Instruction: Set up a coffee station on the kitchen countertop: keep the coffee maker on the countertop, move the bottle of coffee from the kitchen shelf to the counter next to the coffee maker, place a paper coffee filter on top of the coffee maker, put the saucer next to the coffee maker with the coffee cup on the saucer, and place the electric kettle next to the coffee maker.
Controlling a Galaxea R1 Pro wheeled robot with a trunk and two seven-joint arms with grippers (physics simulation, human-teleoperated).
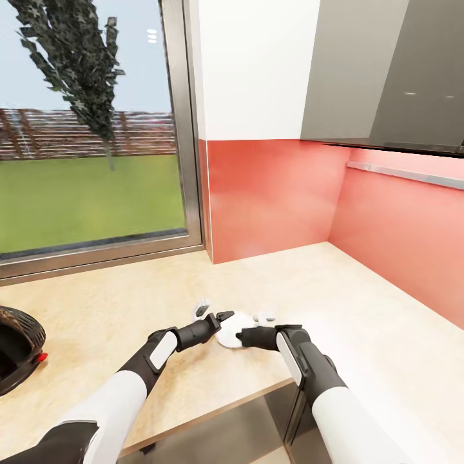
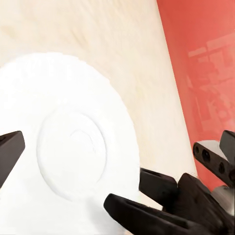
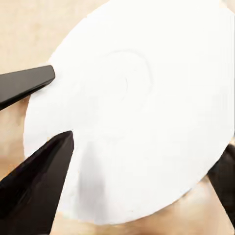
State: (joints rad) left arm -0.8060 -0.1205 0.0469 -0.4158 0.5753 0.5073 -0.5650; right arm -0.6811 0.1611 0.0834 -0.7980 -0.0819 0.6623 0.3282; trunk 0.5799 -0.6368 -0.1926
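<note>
The white saucer (image 1: 232, 327) is raised off the light wood countertop (image 1: 129, 303), near its front edge. From the left, my left gripper (image 1: 222, 320) reaches the saucer's rim, open, with one finger (image 2: 10, 152) beside the saucer (image 2: 68, 142). My right gripper (image 1: 241, 336) comes in from the right, open. Its fingers (image 3: 34, 191) stand apart on either side of the saucer (image 3: 142, 107), and one lies over the rim. The black coffee maker (image 1: 16, 348) with its red switch stands at the far left. The bottle, the cup, the kettle and the filter are out of view.
Two small white shapes (image 1: 265, 316) lie just behind the saucer; I cannot tell what they are. A red backsplash (image 1: 270, 193) closes the corner behind and to the right, under grey wall cabinets (image 1: 386, 71). A large window (image 1: 90, 129) runs along the back left.
</note>
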